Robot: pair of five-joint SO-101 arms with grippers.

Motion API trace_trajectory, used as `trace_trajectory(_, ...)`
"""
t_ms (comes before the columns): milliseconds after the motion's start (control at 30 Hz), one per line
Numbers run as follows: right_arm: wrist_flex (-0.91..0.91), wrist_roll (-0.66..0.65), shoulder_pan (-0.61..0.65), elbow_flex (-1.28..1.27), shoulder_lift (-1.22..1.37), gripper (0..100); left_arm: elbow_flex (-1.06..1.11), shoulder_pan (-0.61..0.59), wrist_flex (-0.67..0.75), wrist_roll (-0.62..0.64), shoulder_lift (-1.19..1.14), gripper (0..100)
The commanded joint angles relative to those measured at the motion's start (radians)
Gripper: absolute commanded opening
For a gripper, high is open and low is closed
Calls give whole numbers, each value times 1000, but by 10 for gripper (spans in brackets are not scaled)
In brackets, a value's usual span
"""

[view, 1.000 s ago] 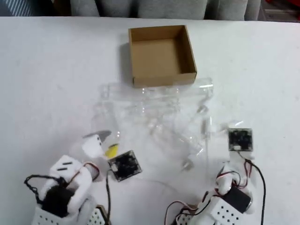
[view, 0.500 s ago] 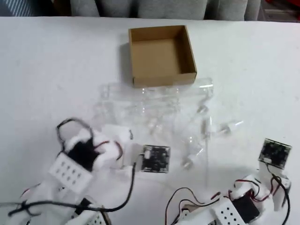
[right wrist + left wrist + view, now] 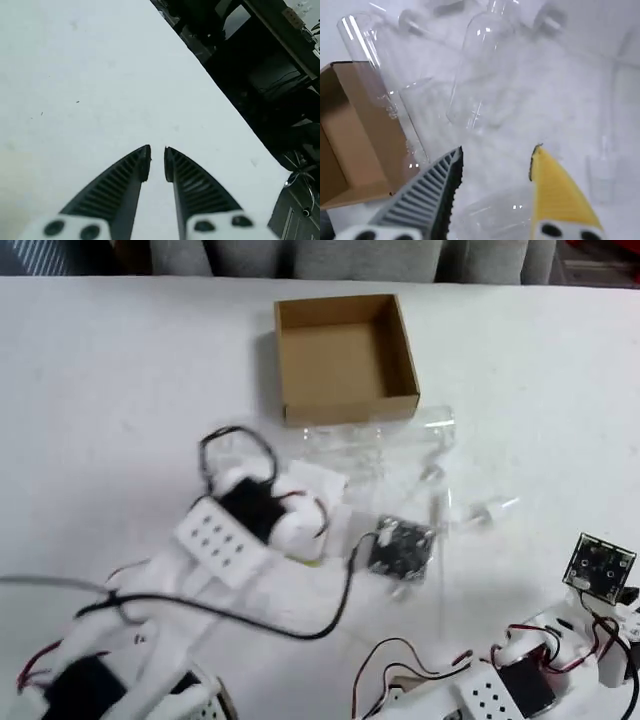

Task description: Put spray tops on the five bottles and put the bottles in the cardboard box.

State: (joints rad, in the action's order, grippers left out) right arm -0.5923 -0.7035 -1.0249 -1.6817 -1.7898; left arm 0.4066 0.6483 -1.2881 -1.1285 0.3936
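The open cardboard box [image 3: 345,360] stands at the back middle of the table, and its brown wall [image 3: 350,140] appears again in the left wrist view. Several clear bottles [image 3: 380,435] lie in front of it without tops. A white spray top [image 3: 487,510] lies to their right. My left gripper [image 3: 496,149] is open and hangs low over the bottles, with one clear bottle [image 3: 490,220] lying under its fingers and another [image 3: 480,65] just beyond. My right gripper [image 3: 156,150] is shut over bare table, and its arm [image 3: 600,570] sits at the front right.
The left arm [image 3: 240,525] stretches from the front left corner across to the table's middle, trailing black cable. More spray tops [image 3: 412,22] lie beyond the bottles. The table's right edge [image 3: 225,110] runs close to the right gripper, with dark furniture past it.
The left arm has swung from the front left out over the bottles in the middle. The right arm has drawn back toward the front right corner.
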Motion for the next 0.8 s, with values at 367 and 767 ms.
trace_trajectory(367,-120,-8,-5,-8,5,24,-486,165,-17,98,-565,297)
trace_trajectory(767,-120,-9,-1,-8,4,24,-681,67,-31,63,-868,297)
